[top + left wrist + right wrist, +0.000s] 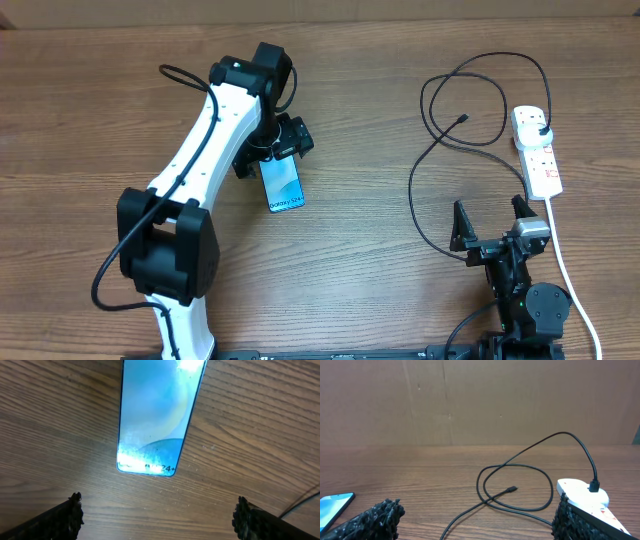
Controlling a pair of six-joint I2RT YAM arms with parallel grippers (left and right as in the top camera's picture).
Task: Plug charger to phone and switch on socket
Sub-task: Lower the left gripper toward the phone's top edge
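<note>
The phone (283, 186) lies flat on the wooden table, screen up, its far end under my left gripper (272, 150). In the left wrist view the phone (156, 415) lies ahead of the open, empty fingers (158, 516). The charger's black cable (432, 150) loops on the right, its connector tip (464, 118) loose on the table and its plug (541, 129) seated in the white socket strip (536, 148). My right gripper (492, 228) is open and empty near the front edge. Its wrist view shows the tip (512, 489), the strip (582, 493) and the phone's corner (334, 505).
The strip's thick white cord (566, 270) runs along the right side of my right arm to the table's front edge. A brown wall stands behind the table's far edge.
</note>
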